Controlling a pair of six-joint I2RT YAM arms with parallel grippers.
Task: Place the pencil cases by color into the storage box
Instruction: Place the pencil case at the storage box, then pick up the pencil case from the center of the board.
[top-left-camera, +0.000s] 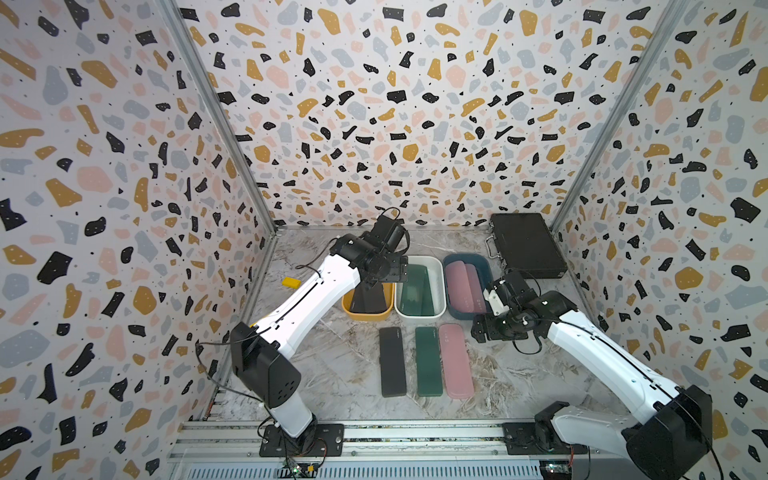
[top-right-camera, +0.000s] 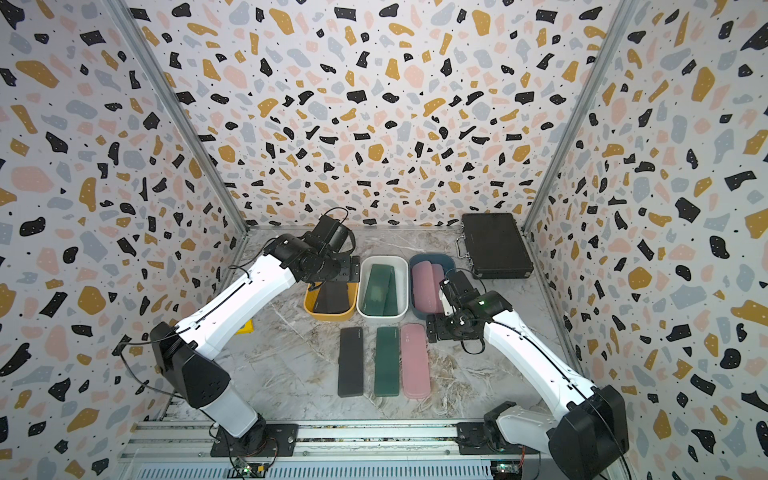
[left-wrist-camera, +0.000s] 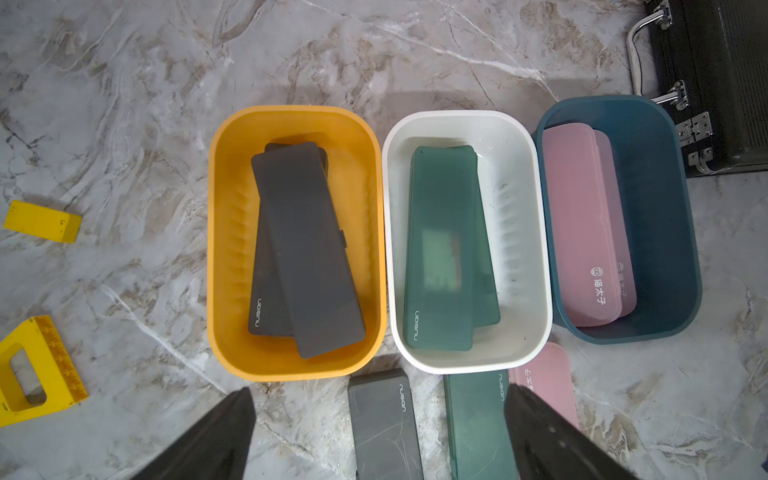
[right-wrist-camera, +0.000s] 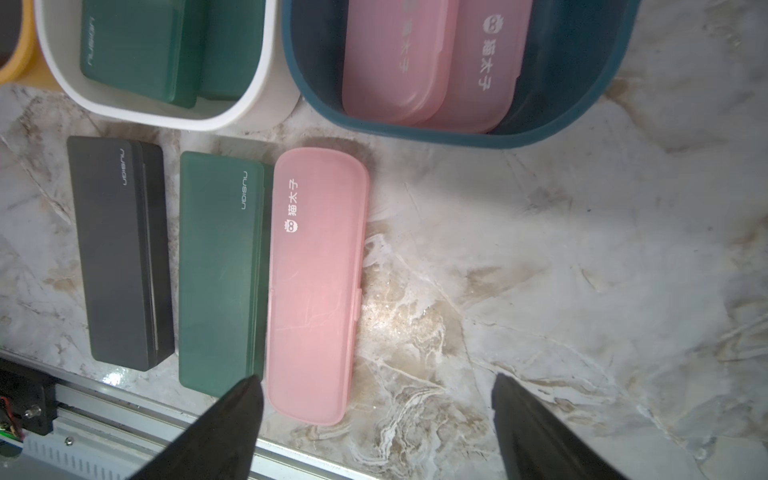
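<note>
Left wrist, frame centre: two black cases (left-wrist-camera: 305, 249) crossed in yellow tub (left-wrist-camera: 232, 249); both top views half-hide them behind the left arm (top-left-camera: 307, 299). Left jaws wide, empty; right jaws too.

Your white bin (left-wrist-camera: 515, 232) is smooth plastic. In front of it, the black case (right-wrist-camera: 120, 253), green case (right-wrist-camera: 220, 270) and pink case (right-wrist-camera: 316, 286) look matt plastic, the pink slightly translucent. Under it, the tabletop (right-wrist-camera: 540, 249) is marble-patterned, faintly glossy.
</note>
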